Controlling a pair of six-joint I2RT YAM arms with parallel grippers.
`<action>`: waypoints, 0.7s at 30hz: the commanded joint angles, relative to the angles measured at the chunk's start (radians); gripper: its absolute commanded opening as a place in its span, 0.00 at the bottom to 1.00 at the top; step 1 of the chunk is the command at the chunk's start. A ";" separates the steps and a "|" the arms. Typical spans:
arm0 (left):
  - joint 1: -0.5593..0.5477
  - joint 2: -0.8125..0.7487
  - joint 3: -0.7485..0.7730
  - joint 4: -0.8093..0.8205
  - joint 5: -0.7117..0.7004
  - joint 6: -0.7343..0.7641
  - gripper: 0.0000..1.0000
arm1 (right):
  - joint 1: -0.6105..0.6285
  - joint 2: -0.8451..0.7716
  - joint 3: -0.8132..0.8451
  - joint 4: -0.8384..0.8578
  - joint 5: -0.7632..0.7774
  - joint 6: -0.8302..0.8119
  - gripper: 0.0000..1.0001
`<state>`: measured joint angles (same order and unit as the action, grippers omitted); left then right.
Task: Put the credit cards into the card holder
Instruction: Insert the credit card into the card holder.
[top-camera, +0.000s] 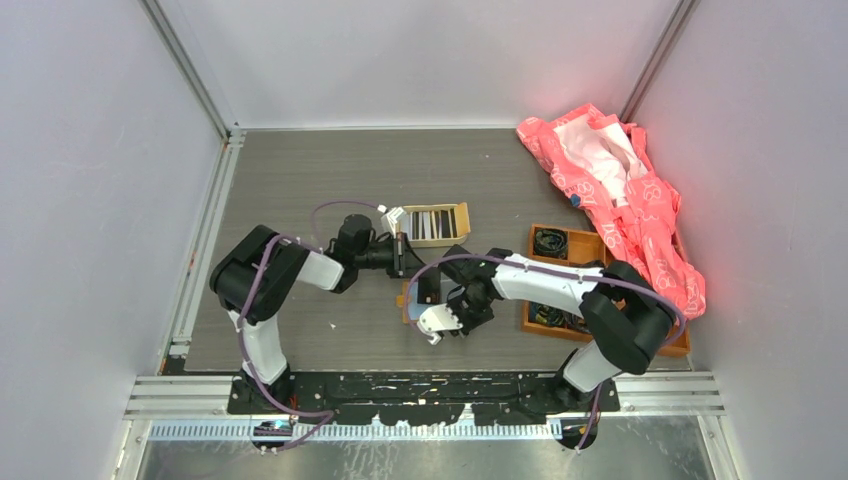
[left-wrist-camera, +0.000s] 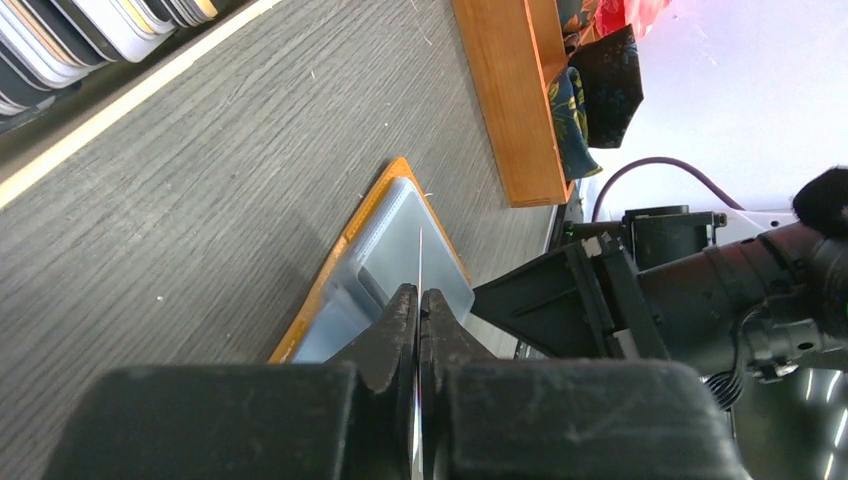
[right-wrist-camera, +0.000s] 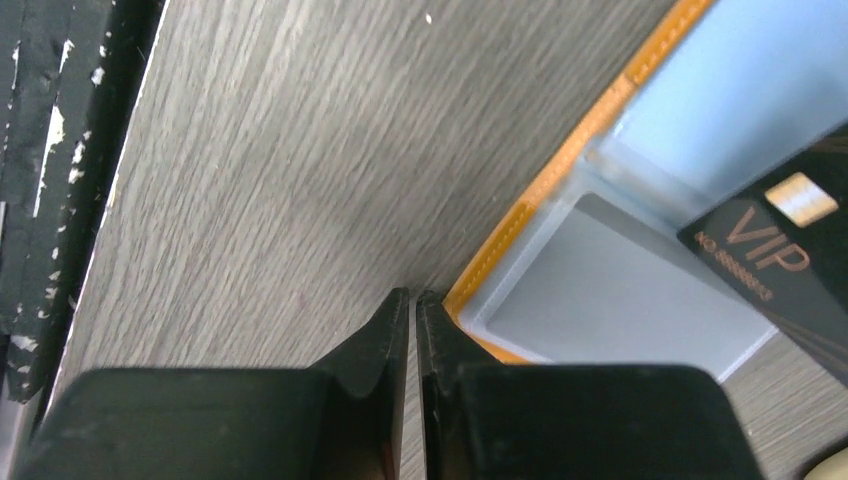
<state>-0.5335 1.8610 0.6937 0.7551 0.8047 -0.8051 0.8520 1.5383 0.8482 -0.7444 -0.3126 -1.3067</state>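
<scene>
I judged the card (left-wrist-camera: 420, 262) stiff and slick. My left gripper (left-wrist-camera: 418, 300) pinched its edge; the right gripper (right-wrist-camera: 412, 298), pressed together, sat at five o'clock of the card holder (right-wrist-camera: 600, 290).

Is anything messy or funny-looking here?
Yes: a crumpled pink sheet lies heaped in the far right corner, spilling over the wooden tray and hiding part of it.

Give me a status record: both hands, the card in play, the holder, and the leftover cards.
card holder: open on the table, pale blue pockets facing up
left hand: shut on the black VIP card, its free end over the open holder
right hand: shut, tips at the holder's orange corner; contact unclear
spare cards: upright in a tan box beyond the holder
card in pocket: cannot tell
</scene>
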 joint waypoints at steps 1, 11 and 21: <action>-0.013 0.024 -0.001 0.161 -0.030 -0.052 0.00 | -0.044 -0.036 0.071 -0.091 -0.083 -0.014 0.14; -0.016 0.047 -0.095 0.280 -0.128 -0.143 0.00 | -0.094 -0.054 0.075 -0.118 -0.136 -0.024 0.14; -0.044 0.044 -0.146 0.293 -0.201 -0.170 0.00 | -0.099 -0.054 0.079 -0.103 -0.115 0.004 0.14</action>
<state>-0.5594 1.9072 0.5694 0.9665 0.6537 -0.9676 0.7570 1.5093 0.8940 -0.8452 -0.4171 -1.3106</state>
